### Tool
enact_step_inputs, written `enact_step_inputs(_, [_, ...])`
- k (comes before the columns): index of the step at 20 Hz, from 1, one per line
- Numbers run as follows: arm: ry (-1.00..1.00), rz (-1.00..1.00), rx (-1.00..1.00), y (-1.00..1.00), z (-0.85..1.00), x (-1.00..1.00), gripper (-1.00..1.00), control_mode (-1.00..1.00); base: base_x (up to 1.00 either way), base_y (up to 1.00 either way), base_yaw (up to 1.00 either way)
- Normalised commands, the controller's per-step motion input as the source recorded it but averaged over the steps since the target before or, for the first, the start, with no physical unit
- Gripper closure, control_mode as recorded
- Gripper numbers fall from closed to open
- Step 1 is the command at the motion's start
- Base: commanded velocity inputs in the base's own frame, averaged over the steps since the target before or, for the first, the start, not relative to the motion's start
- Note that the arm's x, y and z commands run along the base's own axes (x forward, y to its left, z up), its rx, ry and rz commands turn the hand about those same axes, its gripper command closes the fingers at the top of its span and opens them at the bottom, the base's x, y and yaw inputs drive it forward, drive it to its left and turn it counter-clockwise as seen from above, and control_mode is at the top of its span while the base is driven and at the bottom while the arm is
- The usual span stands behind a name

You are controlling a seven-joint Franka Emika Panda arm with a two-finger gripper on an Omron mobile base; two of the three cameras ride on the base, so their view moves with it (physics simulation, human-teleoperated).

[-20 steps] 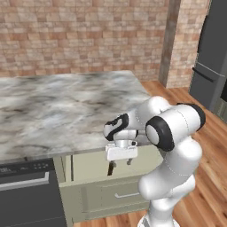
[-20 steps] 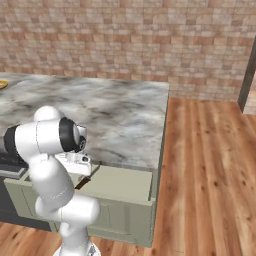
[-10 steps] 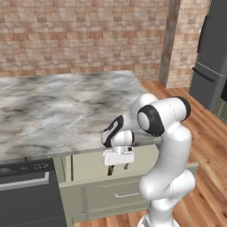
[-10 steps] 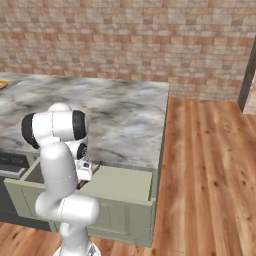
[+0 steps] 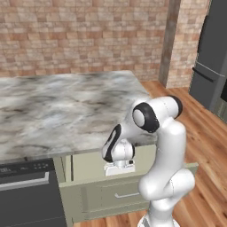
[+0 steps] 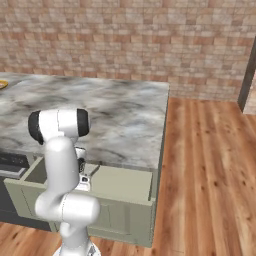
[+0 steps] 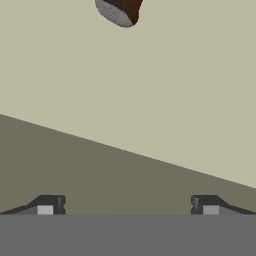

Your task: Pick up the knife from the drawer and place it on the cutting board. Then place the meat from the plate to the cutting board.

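Pulled open below the grey-veined marble counter [image 6: 115, 115]: the wide, pale sage-green cabinet drawer [image 6: 125, 187], its floor half hidden behind the white arm in both base views. Hanging low inside that drawer, the two-finger gripper [image 7: 127, 205] — small dark fingers [image 7: 50, 204] spread wide, nothing between them. At the top edge of the hand view, cut off by the frame, a rounded dark-brown stub with a pale grey end [image 7: 119, 10] — apparently the handle end of the slim dark kitchen knife, blade out of sight. Lying on the drawer floor, well apart from the fingertips. At the far left edge of the right base view, a sliver of yellow-orange plate rim [image 6: 2, 84], mostly cropped.
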Motion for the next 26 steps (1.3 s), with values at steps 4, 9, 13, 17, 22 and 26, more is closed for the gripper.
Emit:
enact_step_inputs(4, [-0.01,0.00,0.03,0.00,-0.24,-0.70,-1.00,-1.00,0.00,0.00,0.00])
enact_step_inputs(9, [-0.11,0.00,0.04,0.00,-0.02,-0.97,-1.00,-1.00,0.00,0.00,0.00])
enact_step_inputs(13, [-0.15,0.00,0.01,0.00,0.03,-0.95,-1.00,-1.00,0.00,0.00,0.00])
enact_step_inputs(17, [-0.15,-0.01,0.00,0.00,0.31,0.02,-1.00,-1.00,0.00,0.00,0.00])
enact_step_inputs(22, [-0.16,0.00,0.00,0.00,0.39,0.52,-1.00,-1.00,0.00,0.00,0.00])
enact_step_inputs(26, [-0.14,0.00,0.00,-0.03,0.14,0.46,-1.00,-1.00,0.00,0.00,0.00])
